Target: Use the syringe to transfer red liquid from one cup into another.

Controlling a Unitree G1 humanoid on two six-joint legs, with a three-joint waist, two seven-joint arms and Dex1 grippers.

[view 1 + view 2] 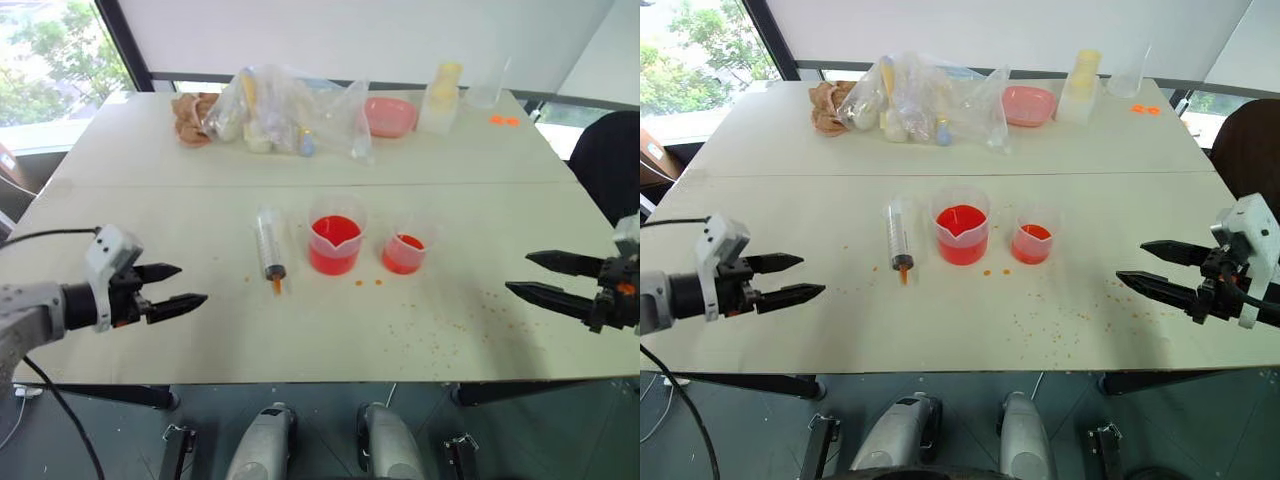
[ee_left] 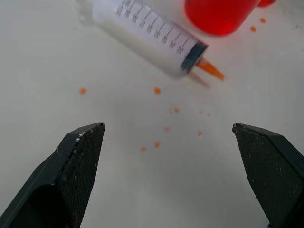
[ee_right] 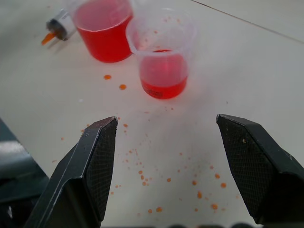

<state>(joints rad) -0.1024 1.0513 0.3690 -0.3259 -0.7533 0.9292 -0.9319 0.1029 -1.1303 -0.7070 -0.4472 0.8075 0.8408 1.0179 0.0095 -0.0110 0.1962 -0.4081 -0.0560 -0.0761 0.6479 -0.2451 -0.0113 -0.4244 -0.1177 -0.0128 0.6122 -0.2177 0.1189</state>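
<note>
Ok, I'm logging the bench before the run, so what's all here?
table: 1, off-white, under everything
syringe: 1, clear with orange tip, lying flat left of the beaker
spouted beaker: 1, clear, red liquid inside, table centre
small cup: 1, clear, some red liquid, right of the beaker
droplets: many, orange, scattered in front of the cups
plastic bags: a heap, clear, far edge
pink bowl: 1, far edge
left gripper: black fingers open, empty
right gripper: black fingers open, empty

Matt off-white smooth desk (image 1: 150, 330), clear glossy plastic syringe (image 1: 270, 243) with orange tip, transparent plastic spouted beaker (image 1: 335, 240), smaller clear plastic cup (image 1: 404, 250), crinkled glossy plastic bags (image 1: 290, 115), black textured matt fingers (image 2: 78, 166)
</note>
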